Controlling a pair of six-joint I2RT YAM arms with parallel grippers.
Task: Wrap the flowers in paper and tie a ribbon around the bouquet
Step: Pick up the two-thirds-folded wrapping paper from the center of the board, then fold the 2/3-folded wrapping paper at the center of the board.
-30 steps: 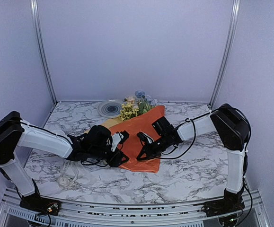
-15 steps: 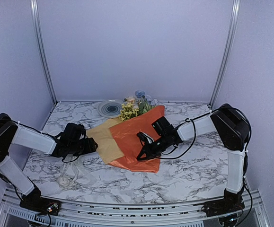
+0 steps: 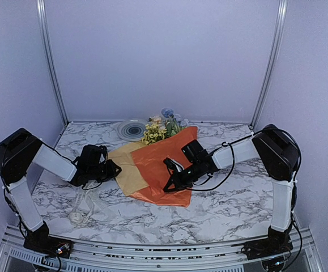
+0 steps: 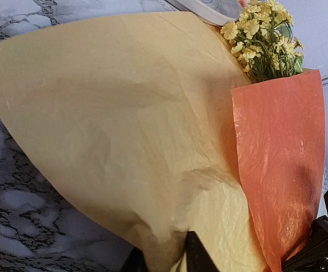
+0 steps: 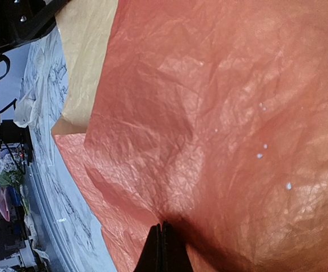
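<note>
Loops of ribbon (image 3: 86,198) lie on the marble table (image 3: 226,209), just on the near side of the left gripper (image 3: 111,170), below its arm and apart from its tips. The left jaws stand narrow. In the wrist view the pale yellow reverse of the paper (image 3: 164,161) runs down between the two dark fingers (image 4: 195,258) and fills the gap, so they are closing on that flap's edge. Ahead of these jaws the flap spreads wide and slack over the table. Beyond it and to their right, the orange face folds over the flowers (image 3: 155,133), whose yellow blossoms stick out past the paper's far edge. A round plate (image 3: 131,130) sits well beyond the left jaws, just beside the blossoms.

The right gripper (image 3: 168,185) is fully closed, its fingers pressed together into one thin tip. That tip rests against the crinkled orange face near the paper's near end, and creases run out from it. Whether a fold is nipped between the fingers I cannot tell. The stems lie hidden under the paper beyond these jaws.
</note>
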